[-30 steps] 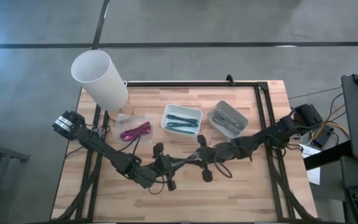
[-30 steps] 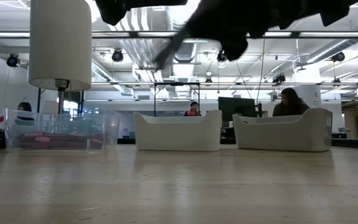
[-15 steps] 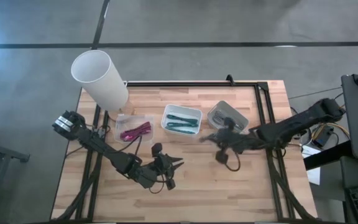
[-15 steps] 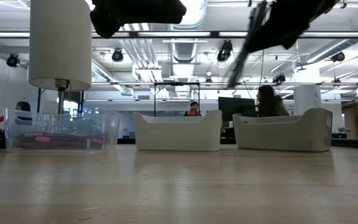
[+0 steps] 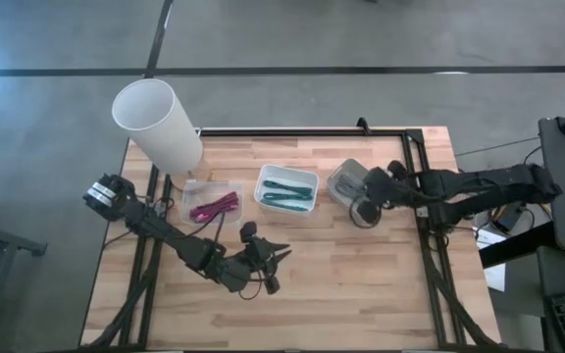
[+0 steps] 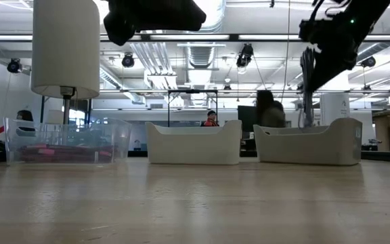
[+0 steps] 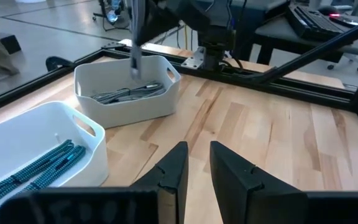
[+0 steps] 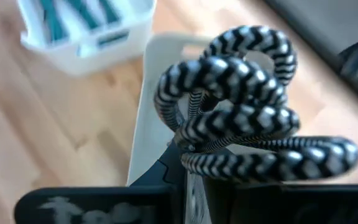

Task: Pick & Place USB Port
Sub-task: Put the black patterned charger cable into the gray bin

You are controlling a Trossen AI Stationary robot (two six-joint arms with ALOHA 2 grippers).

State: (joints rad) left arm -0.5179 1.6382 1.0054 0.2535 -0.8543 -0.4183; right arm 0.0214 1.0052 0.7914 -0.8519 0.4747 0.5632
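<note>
The wooden table (image 5: 361, 284) carries a tall white cylinder (image 5: 157, 124) on a stand and three bins in a row. From above, the right gripper (image 5: 365, 193) sits over the grey bin (image 5: 341, 181), but its grasp is hidden there. The right wrist view settles it: the fingers are clamped on a coiled black-and-white braided cable (image 8: 241, 118), with that bin's pale wall just beyond them. The low view shows the cable (image 6: 307, 85) hanging straight down from the gripper into the bin (image 6: 308, 144). Next along is the white bin (image 5: 286, 191) of teal cables, then a clear bin (image 5: 211, 203) of magenta ones. The left gripper (image 5: 275, 257) waits over bare wood nearer the front; its wrist view shows the fingers (image 7: 173, 174) slightly parted, holding nothing.
</note>
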